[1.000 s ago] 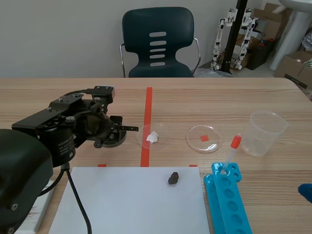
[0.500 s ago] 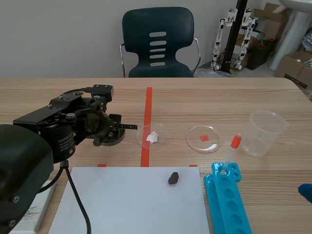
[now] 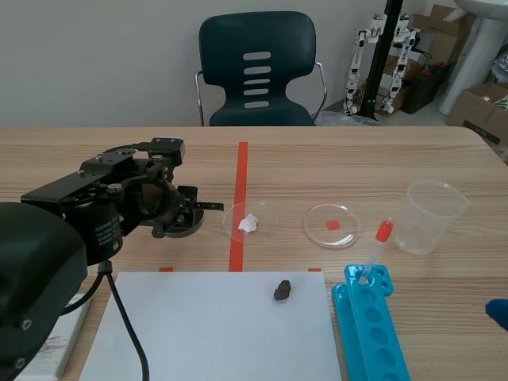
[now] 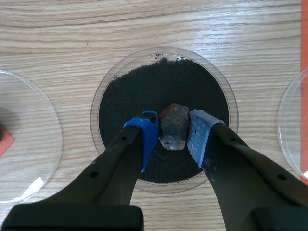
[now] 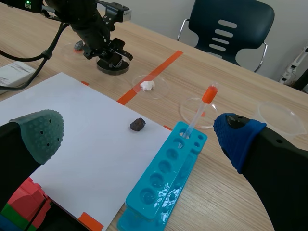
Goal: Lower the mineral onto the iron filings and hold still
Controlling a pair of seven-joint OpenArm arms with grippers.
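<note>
The left hand (image 4: 173, 131) was clamped on the mineral (image 4: 174, 125), a reddish-grey lump pressed between its pads, with its lower end down at the black filings (image 4: 144, 91). The filings filled a clear dish (image 4: 95, 113) on the desk (image 3: 357, 159). Past the tape line sat a second dish (image 3: 266, 230) holding a white lump (image 3: 249, 223), then a third dish (image 3: 317, 230), then a cup (image 3: 432, 216). Nearer, a dark stone (image 3: 282, 290) lay on paper (image 3: 198, 325), beside a blue rack (image 3: 373, 333) with an orange-capped tube (image 3: 375, 252). The right hand (image 5: 140, 132) hung with its fingers wide apart, gripping nothing.
</note>
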